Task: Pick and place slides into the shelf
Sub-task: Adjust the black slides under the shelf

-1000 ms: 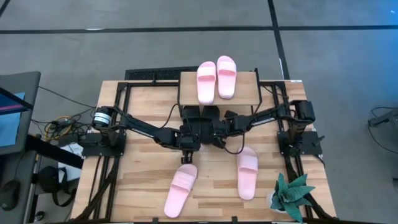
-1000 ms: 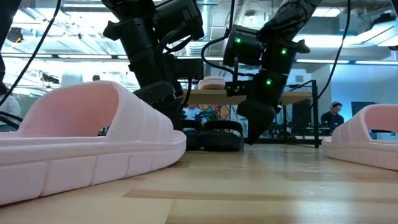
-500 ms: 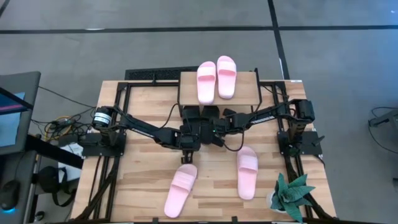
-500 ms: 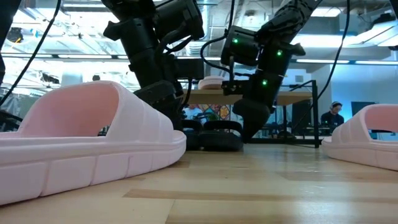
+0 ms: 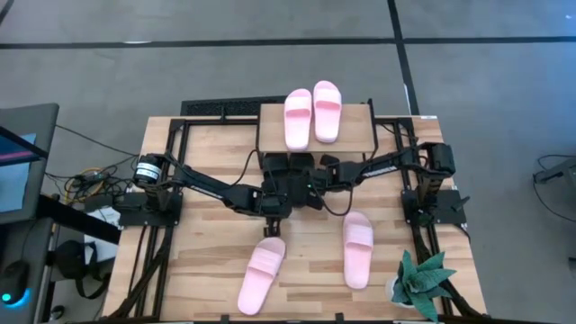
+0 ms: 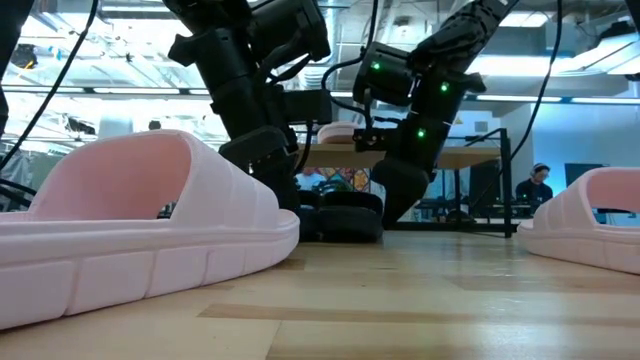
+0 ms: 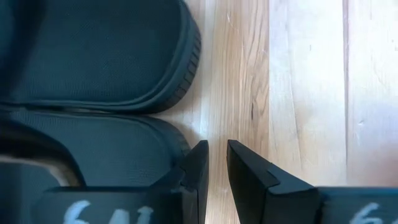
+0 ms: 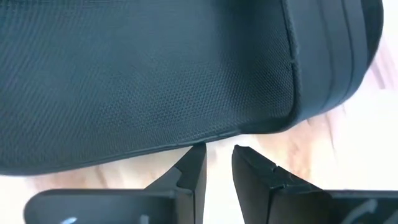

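Observation:
Two black slides (image 5: 290,165) lie side by side on the table at the shelf's near edge, partly under its top board (image 5: 360,135). Two pink slides (image 5: 313,114) rest on that board, and two more (image 5: 261,274) (image 5: 357,249) lie flat nearer the table's near edge. My left gripper (image 7: 212,160) is low at the rounded end of one black slide (image 7: 106,155), fingers nearly together. My right gripper (image 8: 214,158) is low against the other black slide (image 8: 155,74), its fingers also nearly together. In the low view both grippers crowd the black slides (image 6: 345,215). My left gripper stands with the outer side of one finger (image 7: 198,168) beside the black slide's rounded end edge (image 7: 181,148); I cannot tell whether it touches. My right gripper has its shut fingertips (image 8: 194,158) against the sole's side edge (image 8: 205,138) of the black slide, coming in low from the table's right. That slide lies flat on the table.
The shelf's thin black legs (image 5: 261,144) stand close to both grippers. A potted green plant (image 5: 421,283) sits at the table's near right corner. Bare wood shows between the two pink slides near the near edge (image 5: 310,270). A person sits far back in the room (image 6: 535,185).
My right gripper has moved toward the table's left and slightly toward the far edge, staying low. The black slide in front of it has slid a little the same way, toward the shelf.

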Controlling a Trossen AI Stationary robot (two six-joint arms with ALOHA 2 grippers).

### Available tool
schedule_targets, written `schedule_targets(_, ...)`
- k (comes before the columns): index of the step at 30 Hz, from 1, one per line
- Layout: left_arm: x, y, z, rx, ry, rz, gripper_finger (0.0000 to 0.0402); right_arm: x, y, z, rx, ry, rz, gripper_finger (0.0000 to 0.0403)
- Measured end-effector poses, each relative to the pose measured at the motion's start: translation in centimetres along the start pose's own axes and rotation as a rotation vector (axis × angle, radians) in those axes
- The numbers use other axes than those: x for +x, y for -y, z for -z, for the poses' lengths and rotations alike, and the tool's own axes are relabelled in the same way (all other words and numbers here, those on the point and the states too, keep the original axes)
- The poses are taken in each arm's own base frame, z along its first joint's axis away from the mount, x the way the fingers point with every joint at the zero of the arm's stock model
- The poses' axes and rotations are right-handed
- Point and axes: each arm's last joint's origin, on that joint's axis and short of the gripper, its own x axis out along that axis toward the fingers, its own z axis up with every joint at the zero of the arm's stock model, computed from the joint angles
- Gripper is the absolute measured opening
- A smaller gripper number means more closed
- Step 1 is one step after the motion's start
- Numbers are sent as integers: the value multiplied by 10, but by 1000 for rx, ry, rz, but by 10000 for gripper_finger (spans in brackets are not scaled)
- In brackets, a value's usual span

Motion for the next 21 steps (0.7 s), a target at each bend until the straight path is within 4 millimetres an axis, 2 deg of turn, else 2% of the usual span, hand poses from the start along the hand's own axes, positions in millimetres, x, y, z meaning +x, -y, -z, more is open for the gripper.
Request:
schedule_targets(14,3,-11,0,-62,-4,-44,48,2,5,-1,-26,3,9,65)
schedule_targets(21,3,-12,1,-71,-22,-42,48,-2,-6,-1,-62,25,4,65)
